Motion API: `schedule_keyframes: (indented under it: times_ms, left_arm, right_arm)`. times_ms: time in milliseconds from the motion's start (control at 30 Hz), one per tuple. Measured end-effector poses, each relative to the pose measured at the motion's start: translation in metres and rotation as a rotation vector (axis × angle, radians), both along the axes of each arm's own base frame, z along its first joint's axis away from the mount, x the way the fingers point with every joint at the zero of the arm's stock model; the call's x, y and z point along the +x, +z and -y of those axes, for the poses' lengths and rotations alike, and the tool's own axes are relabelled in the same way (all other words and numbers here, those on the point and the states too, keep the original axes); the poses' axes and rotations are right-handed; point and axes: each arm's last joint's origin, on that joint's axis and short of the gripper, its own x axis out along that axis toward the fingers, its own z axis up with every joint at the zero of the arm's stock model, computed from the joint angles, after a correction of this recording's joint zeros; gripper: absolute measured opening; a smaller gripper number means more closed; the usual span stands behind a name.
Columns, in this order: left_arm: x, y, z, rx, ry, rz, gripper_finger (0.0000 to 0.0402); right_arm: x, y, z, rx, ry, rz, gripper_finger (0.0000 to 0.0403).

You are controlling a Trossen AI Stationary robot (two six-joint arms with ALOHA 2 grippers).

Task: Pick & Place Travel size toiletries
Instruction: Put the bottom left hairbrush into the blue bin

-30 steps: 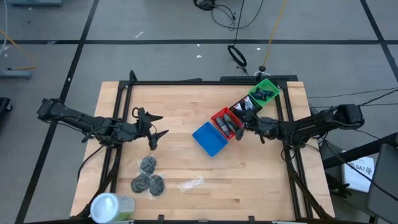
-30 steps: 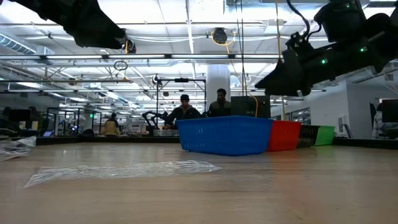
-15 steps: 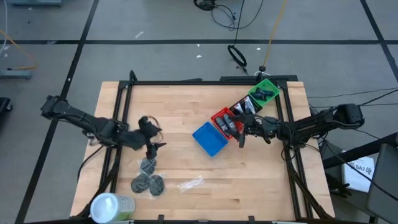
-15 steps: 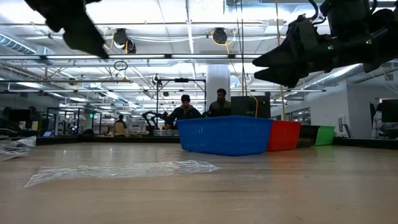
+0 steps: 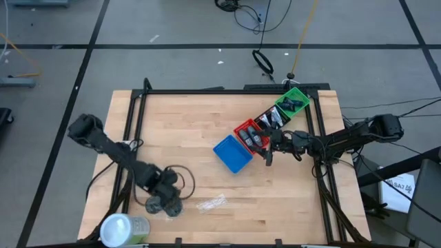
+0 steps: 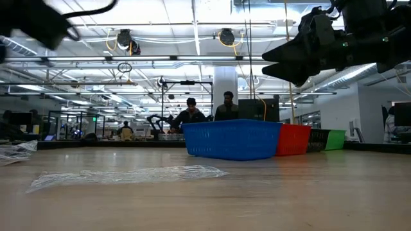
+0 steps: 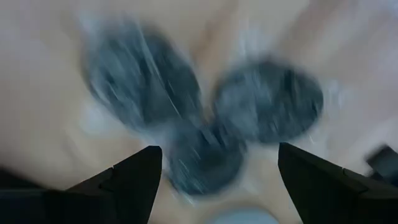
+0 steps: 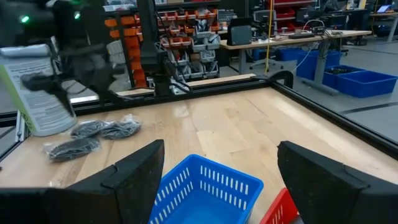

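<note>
Four small bins stand in a diagonal row right of centre on the table (image 5: 200, 124). The blue bin (image 5: 232, 153), nearest the table's middle, shows only its bare floor. The red bin (image 5: 249, 136) holds dark oblong items; the dark bin (image 5: 270, 118) next to it holds dark and white items too small to identify; the green bin (image 5: 292, 102) at the far right corner holds dark items. A white-topped green container (image 5: 124, 228) lies at the near left corner; the printing on its label cannot be read. My left pincer (image 5: 167, 196) hangs directly over the three dark round discs (image 7: 205, 124) near the near left edge, fingers (image 7: 134, 180) spread wide, nothing held. A clear crumpled wrapper (image 5: 211, 202) lies just right of the discs. My right pincer (image 5: 267, 156) hovers just near of the red bin, fingers wide, nothing held. The table's centre, far left area and near right area are bare wood.
</note>
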Motion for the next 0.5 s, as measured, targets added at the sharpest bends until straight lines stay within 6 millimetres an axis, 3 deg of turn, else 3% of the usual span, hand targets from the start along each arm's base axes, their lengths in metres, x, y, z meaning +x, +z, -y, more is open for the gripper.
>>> schedule_keyframes:
  times_ms: [233,500]
  left_arm:
    - [-0.005,-0.015,0.032,-0.072,0.258,-0.105,0.0310]
    - [-0.009,-0.041,0.052,0.024,0.243,-0.121,0.0310]
  right_arm:
    - [0.000,0.000,0.000,0.000,0.001,0.000,0.0297]
    - [0.000,0.000,0.000,0.000,0.001,-0.002,0.0297]
